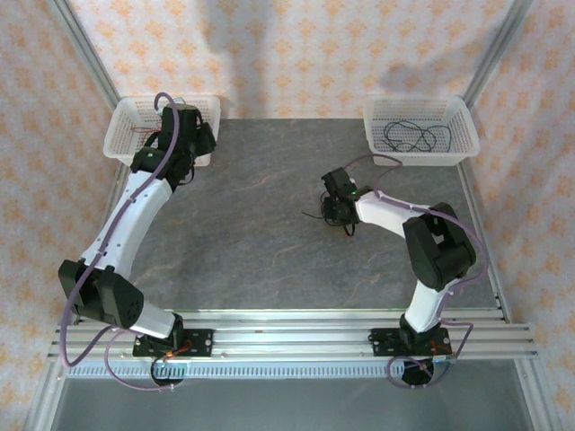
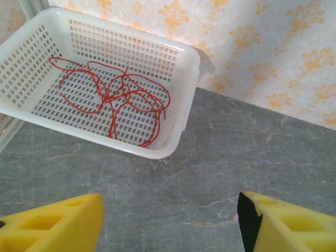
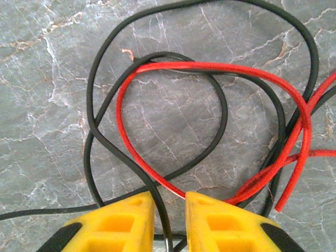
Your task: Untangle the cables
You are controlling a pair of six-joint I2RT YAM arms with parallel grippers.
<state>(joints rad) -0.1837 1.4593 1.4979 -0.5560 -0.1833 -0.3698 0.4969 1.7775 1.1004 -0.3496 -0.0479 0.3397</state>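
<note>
Right fingers [image 3: 126, 220], yellow, stand a narrow gap apart, and a thin black flexible cable [image 3: 92, 105] runs straight down between them, not visibly pinched. A thin red flexible cable [image 3: 210, 67] meets the same gap and loops out ahead of the tips, laced through the black loop on the grey marbled counter [image 3: 47, 47]. This looks like the grab at the crossing. Next call: pinch one strand only and lift slowly so the loops slide free. Left fingers [image 2: 52, 223] hang wide apart, empty. Ahead of them, a white perforated plastic basket [image 2: 190, 58] holds loose red cables [image 2: 131, 93].
</note>
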